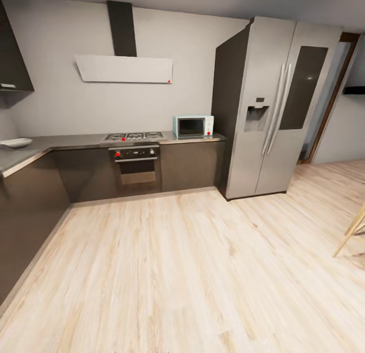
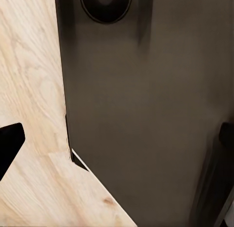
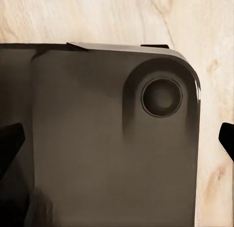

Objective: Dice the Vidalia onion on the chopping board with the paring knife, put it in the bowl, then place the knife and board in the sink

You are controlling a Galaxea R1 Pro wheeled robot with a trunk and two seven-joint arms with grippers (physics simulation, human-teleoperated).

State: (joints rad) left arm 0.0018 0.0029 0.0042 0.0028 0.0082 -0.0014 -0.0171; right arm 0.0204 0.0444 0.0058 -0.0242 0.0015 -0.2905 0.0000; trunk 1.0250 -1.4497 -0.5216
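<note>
Bowl (image 1: pixel 15 143) sits on the countertop (image 1: pixel 66 141) at far left, well apart from the robot; onion and sink not located. I'd judge the onion light, smooth, prone to roll, so pinch across its middle. Left gripper (image 2: pixel 117 139) and right gripper (image 3: pixel 117 139) both spread wide, holding nothing, over the robot's base (image 3: pixel 97 154)

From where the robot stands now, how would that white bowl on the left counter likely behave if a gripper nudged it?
The bowl looks shallow and wide, so it would probably slide, not tip. The countertop appears glossy, so it may skid easily. It looks rigid, perhaps ceramic and breakable, though it is too small here to tell.
</note>
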